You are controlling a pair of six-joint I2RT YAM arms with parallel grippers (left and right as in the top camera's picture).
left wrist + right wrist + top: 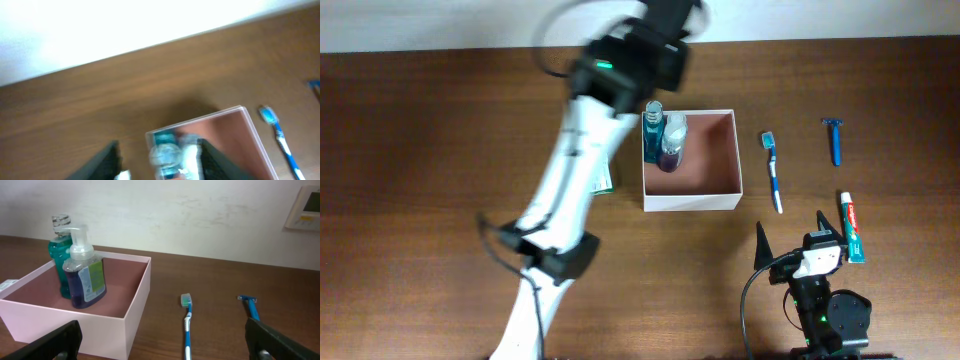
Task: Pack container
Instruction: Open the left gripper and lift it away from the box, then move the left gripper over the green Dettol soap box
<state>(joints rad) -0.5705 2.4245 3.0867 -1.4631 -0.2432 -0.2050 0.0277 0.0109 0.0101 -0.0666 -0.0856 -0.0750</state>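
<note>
Hovering spread over the bottles in the container, left end effector looks done; right end effector, spread too, should probably fetch the toothbrush.

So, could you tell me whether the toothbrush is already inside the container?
No, in the overhead view the toothbrush lies outside the container, on the wood to its right.

Soft, even indoor light; faint sheen on wood table. Overhead: left arm blurred toward its far end. Left wrist view soft throughout, wall blown white. Right wrist view sharp; container interior lightly shaded.
</note>
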